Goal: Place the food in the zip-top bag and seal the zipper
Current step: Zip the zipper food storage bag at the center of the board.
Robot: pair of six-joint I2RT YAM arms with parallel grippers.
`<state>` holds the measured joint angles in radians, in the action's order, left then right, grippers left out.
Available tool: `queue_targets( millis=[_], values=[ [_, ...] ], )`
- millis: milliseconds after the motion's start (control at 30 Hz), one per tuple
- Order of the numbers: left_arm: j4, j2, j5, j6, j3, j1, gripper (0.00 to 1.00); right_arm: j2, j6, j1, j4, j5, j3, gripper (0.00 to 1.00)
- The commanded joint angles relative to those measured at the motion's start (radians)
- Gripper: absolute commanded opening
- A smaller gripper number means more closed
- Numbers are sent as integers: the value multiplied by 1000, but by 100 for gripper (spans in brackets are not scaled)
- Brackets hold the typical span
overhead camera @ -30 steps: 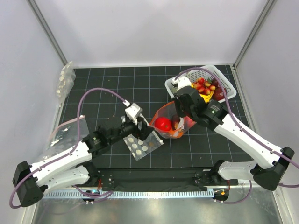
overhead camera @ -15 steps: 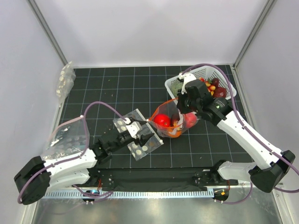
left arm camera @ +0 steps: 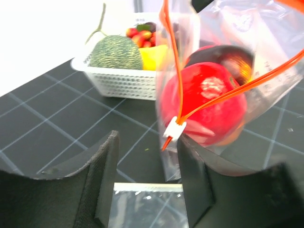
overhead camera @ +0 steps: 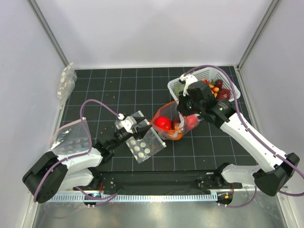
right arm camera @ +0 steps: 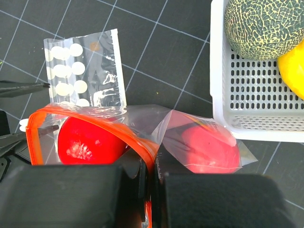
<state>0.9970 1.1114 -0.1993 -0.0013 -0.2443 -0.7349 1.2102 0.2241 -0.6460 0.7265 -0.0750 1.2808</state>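
Note:
The zip-top bag hangs in mid-table with its mouth open. It holds a red ball, a second red ball and an orange ball. My right gripper is shut on the red-orange zipper at the bag's mouth, with both red balls below it. My left gripper is open and empty. In the left wrist view the zipper's white slider hangs just beyond its right finger, in front of a red ball.
A white basket at the back right holds a green melon, a banana and small fruits. A clear bag of white discs lies under my left gripper. More clear bags lie at the left and far left.
My right gripper held the bag in place. My left gripper moved a little and now sits at the bag's slider end.

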Motion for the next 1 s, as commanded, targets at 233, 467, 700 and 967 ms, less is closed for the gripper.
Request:
queue_targets(
  millis=[233,467,700,967],
  values=[
    [187,96,-247,-54,-33,35,10,-41,3,6,-62,23,3,1],
    [79,-20,-197,-88,-47,35,0,-46,-26,8,-36,-26,-5,21],
    [-256,-130,-98,-127,-136,34,0,-139,-95,8,-198,63,-78,68],
    [-276,-133,-75,-109,-135,34,0,-219,-196,8,-528,447,-176,66]
  ],
)
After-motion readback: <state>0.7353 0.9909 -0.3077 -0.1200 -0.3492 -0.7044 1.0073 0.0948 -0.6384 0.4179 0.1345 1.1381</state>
